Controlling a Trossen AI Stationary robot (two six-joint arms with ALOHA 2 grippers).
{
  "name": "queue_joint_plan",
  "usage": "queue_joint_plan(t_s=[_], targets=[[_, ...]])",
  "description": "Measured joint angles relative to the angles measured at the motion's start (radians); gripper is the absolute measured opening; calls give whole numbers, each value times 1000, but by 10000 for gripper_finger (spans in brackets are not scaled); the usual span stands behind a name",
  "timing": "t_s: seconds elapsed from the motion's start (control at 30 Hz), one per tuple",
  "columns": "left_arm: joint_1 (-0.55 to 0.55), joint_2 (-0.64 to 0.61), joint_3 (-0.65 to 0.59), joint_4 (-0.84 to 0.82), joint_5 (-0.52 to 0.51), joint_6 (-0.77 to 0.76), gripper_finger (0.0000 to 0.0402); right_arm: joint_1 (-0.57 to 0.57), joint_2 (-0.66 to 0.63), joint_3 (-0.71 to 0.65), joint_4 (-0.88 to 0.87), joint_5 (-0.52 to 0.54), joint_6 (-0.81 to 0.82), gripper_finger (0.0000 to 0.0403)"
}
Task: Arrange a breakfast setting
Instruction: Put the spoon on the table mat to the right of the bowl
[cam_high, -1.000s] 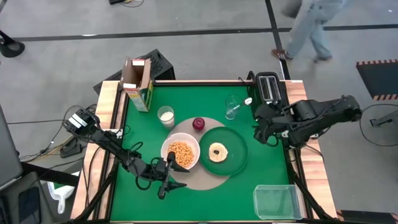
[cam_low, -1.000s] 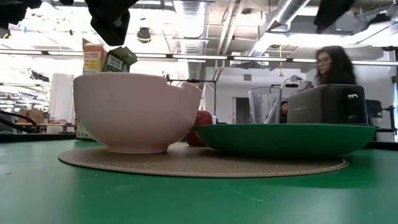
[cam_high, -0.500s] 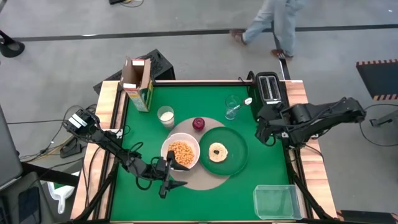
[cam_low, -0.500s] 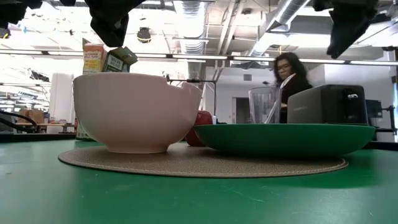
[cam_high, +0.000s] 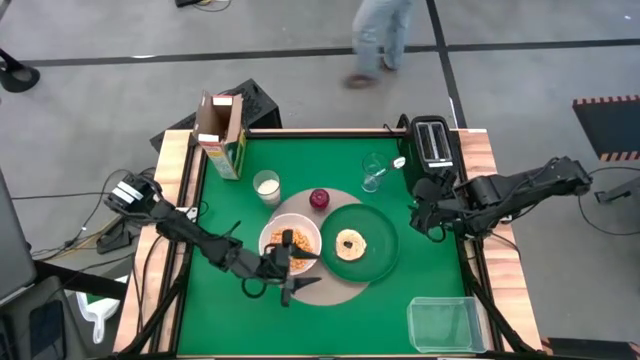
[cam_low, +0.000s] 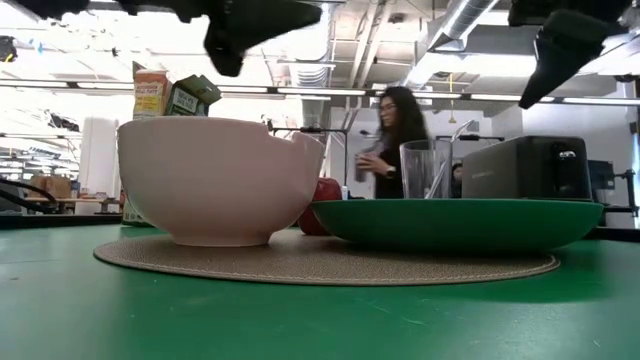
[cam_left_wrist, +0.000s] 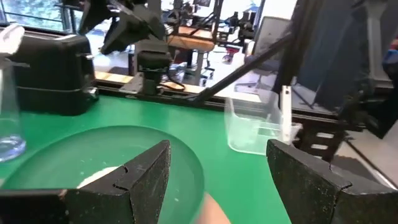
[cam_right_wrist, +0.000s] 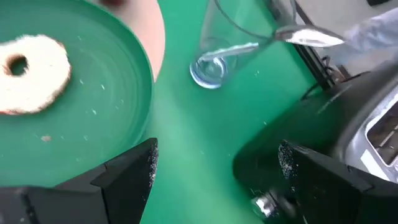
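No label on your cereal box (cam_high: 222, 133) is readable. Green table (cam_high: 400, 280); left gripper (cam_high: 291, 268) and right gripper (cam_high: 430, 217) spread, empty.

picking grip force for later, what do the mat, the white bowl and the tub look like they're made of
Round tan mat: looks woven or cork-like, matte, with a ridged edge. White bowl: smooth and opaque, ceramic or hard plastic. Clear plastic tub: thin and see-through, the green table showing through.

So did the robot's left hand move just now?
Yes. In the high view the left hand has moved mainly up the picture, from just below the white bowl to over the bowl's lower edge; the bowl stayed put. Its fingers are open.
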Motion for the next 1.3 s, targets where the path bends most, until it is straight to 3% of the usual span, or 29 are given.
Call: queue_joint_plan(t_s=[0.4, 0.63, 0.73, 1.07, 1.3], targets=[[146, 0, 58, -37, 91, 42, 251, 8, -2, -41, 104, 8, -177, 361], [190, 0, 58, -63, 92, 73, 251, 9, 34, -41, 108, 8, -201, 361], [210, 0, 58, -66, 92, 99, 251, -1, 55, -41, 108, 68, -250, 361], [265, 0, 58, -99, 129, 113, 251, -210, 56, 39, 112, 112, -547, 338], [273, 0, 58, -117, 129, 117, 251, -380, 73, 40, 185, 45, -758, 333]])
